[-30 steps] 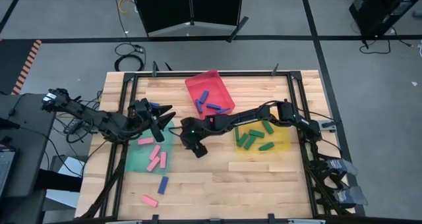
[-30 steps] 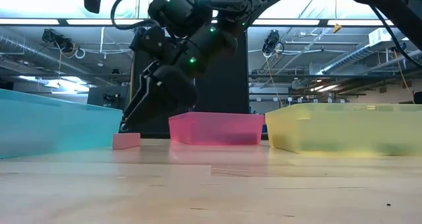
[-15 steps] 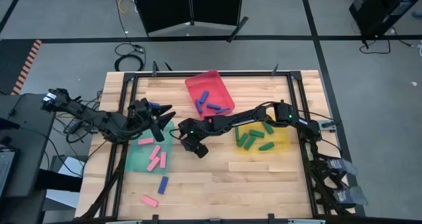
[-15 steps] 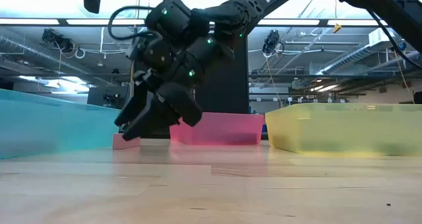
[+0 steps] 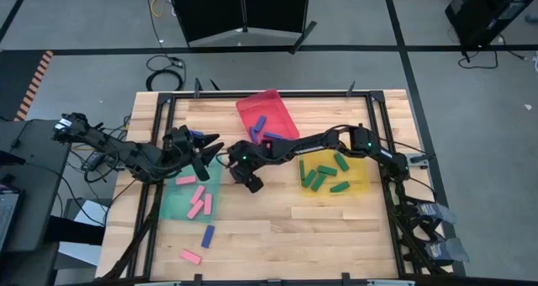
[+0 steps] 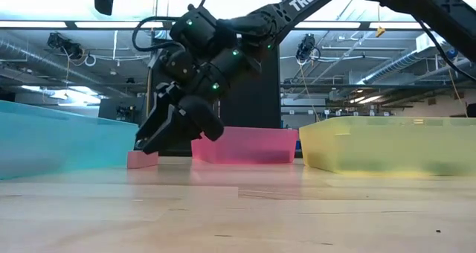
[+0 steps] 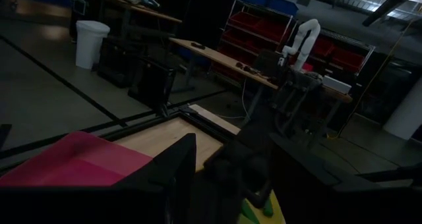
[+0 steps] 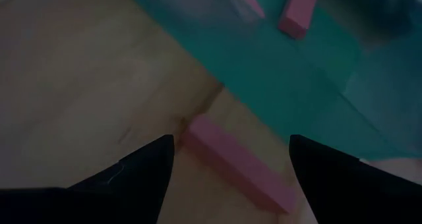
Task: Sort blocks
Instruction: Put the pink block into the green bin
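Right gripper (image 8: 227, 161) fingers spread, nothing clamped; pink block (image 8: 237, 165) centred ahead, to be straddled squarely, lowered onto, then gripped.

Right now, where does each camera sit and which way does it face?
High: above the table, straight down; left gripper and right gripper show.
Low: table height, level across into the room; right arm enters from above.
Left wrist: on the left arm, toward the red tray; its dark gripper shows.
Right wrist: on the right arm, down at a pink block; its open fingers show.
Shared: red tray, in high, low, left wrist.
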{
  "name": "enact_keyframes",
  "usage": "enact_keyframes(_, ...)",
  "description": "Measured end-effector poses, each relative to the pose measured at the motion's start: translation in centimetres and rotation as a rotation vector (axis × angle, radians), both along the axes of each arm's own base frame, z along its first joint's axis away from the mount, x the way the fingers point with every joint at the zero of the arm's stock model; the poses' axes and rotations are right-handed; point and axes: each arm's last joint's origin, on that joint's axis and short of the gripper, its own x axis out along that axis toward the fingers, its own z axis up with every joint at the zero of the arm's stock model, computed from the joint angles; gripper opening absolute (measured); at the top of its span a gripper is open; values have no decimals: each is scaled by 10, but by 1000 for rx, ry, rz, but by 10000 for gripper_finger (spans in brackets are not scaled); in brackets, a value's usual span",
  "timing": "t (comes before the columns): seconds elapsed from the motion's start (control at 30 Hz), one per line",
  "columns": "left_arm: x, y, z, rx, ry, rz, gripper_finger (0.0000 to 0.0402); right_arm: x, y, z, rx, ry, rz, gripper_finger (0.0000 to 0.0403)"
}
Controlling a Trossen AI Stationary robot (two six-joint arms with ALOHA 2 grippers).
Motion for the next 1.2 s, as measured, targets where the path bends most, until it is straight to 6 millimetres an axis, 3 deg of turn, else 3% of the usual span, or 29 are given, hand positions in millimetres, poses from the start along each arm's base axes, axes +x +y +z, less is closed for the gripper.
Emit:
enact_keyframes(0.4,0,0,0,0,0,0,187,-3,-34,1,75,-2,-40,312)
enact_keyframes(0.5,0,0,0,0,0,0,187,-1,-37,-7,99,-7,-54,312)
enact_keyframes(0.6,0,0,0,0,1,0,187,0,-37,-21,114,17,-46,311)
enact_keyframes(0.93,0,0,-1,2,8,0,187,0,-38,-20,144,11,-21,311)
enact_keyframes(1.2,0,0,-1,2,8,0,187,2,-35,-38,174,30,-3,304)
